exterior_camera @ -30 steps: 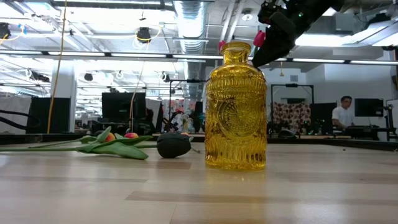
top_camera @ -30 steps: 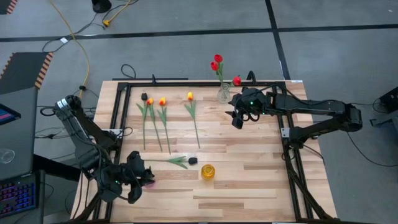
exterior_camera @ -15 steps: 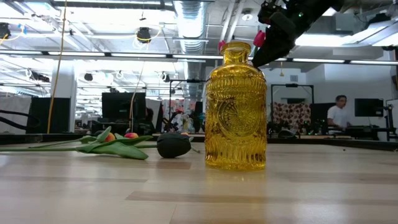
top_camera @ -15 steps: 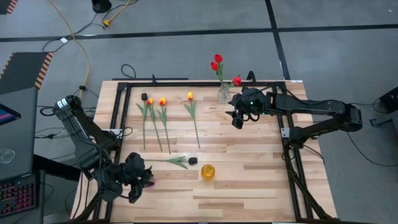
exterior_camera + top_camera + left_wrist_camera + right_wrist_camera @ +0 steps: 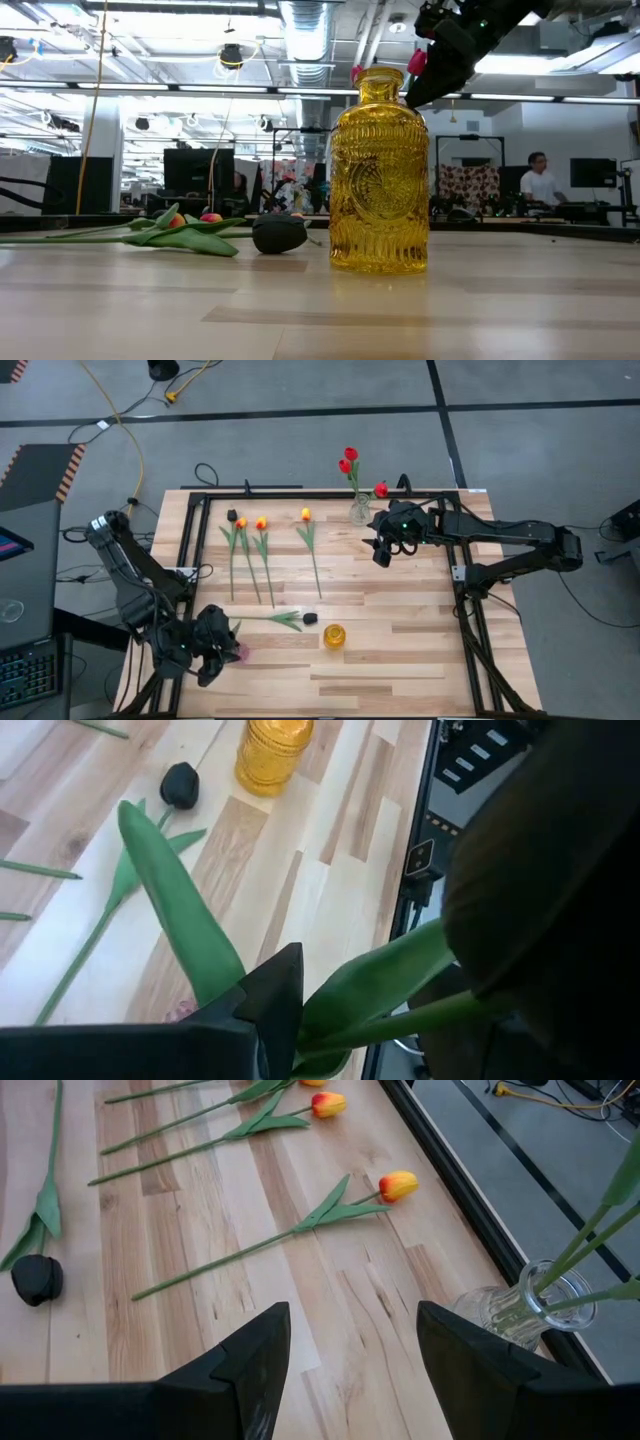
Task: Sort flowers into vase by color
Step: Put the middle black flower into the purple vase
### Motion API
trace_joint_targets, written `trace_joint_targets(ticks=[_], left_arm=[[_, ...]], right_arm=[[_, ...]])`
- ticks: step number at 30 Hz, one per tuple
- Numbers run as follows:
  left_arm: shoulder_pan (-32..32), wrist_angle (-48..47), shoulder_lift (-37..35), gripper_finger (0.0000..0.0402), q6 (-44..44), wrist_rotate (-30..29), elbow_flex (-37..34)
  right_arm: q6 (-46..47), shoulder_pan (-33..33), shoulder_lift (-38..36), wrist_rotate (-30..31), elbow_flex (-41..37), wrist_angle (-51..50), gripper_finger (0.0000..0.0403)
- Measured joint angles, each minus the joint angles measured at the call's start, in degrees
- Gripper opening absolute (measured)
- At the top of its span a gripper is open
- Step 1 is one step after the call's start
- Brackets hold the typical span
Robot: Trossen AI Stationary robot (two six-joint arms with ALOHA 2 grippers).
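Note:
My left gripper (image 5: 222, 650) hovers near the table's near left corner, pointing toward the yellow vase (image 5: 334, 636). A flower's green leaves (image 5: 175, 900) and thin stem (image 5: 420, 1015) stick out at this gripper. A big dark blurred shape (image 5: 540, 870) close to the lens covers the rest, and the flower's head cannot be told. A black tulip (image 5: 310, 618) lies flat on the table just left of the yellow vase. My right gripper (image 5: 383, 555) hangs open beside the clear glass vase (image 5: 360, 512), which holds red tulips (image 5: 349, 458).
Three yellow-orange tulips (image 5: 261, 523) and a second black one (image 5: 232, 515) lie side by side at the far left, stems toward the near edge. A black frame (image 5: 300, 493) borders the table. Bare wood lies right of the yellow vase. A person (image 5: 540, 185) sits in the room behind.
My left gripper has turned a little at the wrist while staying over the same spot near the table's near left corner. The flowers and both vases lie as before. The person in the room behind has shifted sideways.

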Motion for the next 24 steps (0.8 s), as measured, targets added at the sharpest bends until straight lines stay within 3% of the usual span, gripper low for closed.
trace_joint_targets(ticks=[10,19,24], left_arm=[[0.0,-1.1,-3.2,0.0158,-0.3,-0.6,0.0],[0.0,-1.0,-2.6,0.0158,-0.7,4.2,0.0],[0.0,-0.8,-2.6,0.0158,-5.3,3.4,0.0]], right_arm=[[0.0,0.0,0.0,0.0,0.0,0.0,0.0246],[0.0,0.0,0.0,0.0,0.0,-0.1,0.0246],[1.7,0.0,0.0,0.0,0.0,-0.1,0.0246]])
